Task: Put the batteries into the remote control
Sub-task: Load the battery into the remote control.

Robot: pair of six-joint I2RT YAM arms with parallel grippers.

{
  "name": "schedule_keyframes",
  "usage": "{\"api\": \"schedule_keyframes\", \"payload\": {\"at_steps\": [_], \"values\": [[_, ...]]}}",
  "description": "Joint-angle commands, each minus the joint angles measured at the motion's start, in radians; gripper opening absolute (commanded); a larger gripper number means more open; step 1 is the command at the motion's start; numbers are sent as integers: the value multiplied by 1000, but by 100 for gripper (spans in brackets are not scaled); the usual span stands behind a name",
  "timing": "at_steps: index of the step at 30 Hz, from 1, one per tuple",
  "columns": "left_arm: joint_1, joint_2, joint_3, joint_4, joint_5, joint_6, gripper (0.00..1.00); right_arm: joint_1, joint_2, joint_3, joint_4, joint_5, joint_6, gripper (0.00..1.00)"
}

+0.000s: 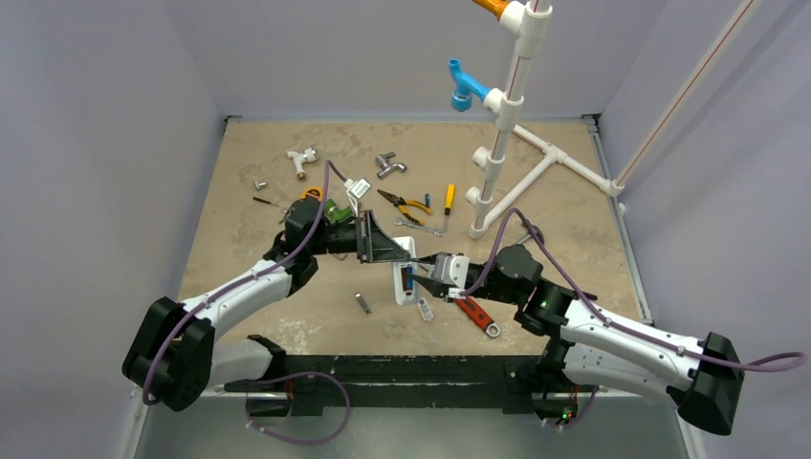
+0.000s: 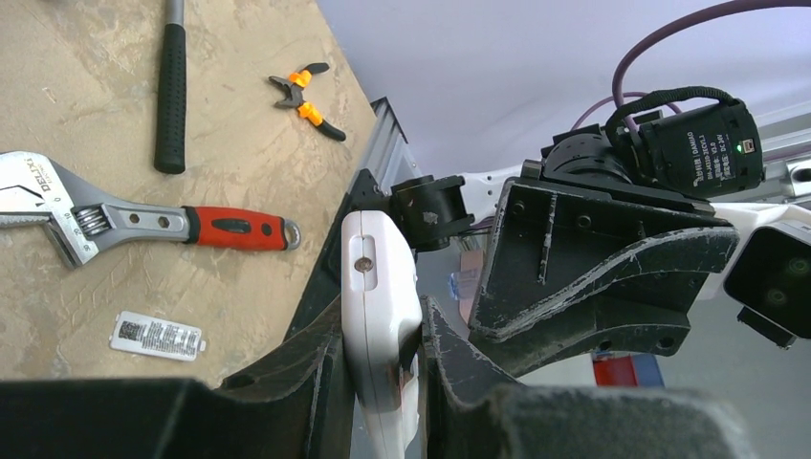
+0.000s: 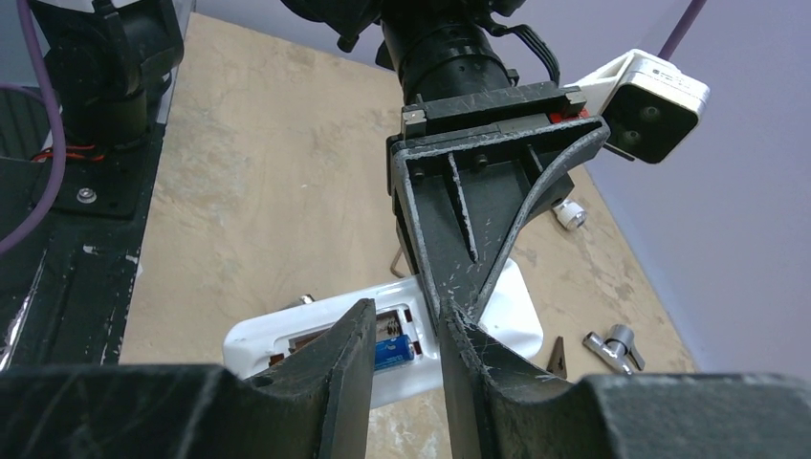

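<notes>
Overhead from behind, wrist views close, sharing remote control

Robotics lab bay dressed as a workshop: plain grey-lilac walls box in a sand-coloured bench strewn with hand tools. Beyond the jaws lie orange-handled pliers, a yellow-handled screwdriver and metal pipe fittings; a red-handled wrench lies just on their near side. A white plastic pipe frame carrying a blue tap rises farther back and to the right. Behind the jaws, the cabled left arm and right arm run to a black rail at the bench's near edge.
</notes>
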Motion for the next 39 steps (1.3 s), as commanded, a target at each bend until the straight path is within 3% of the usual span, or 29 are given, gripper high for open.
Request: {"api": "schedule_keyframes", "payload": {"at_steps": [1, 39], "values": [[-9, 7, 48, 76, 21, 10, 0, 4, 5, -11, 49, -9, -5, 28], [-14, -5, 78, 88, 6, -17, 0, 4, 15, 5, -186, -35, -118, 18]]}}
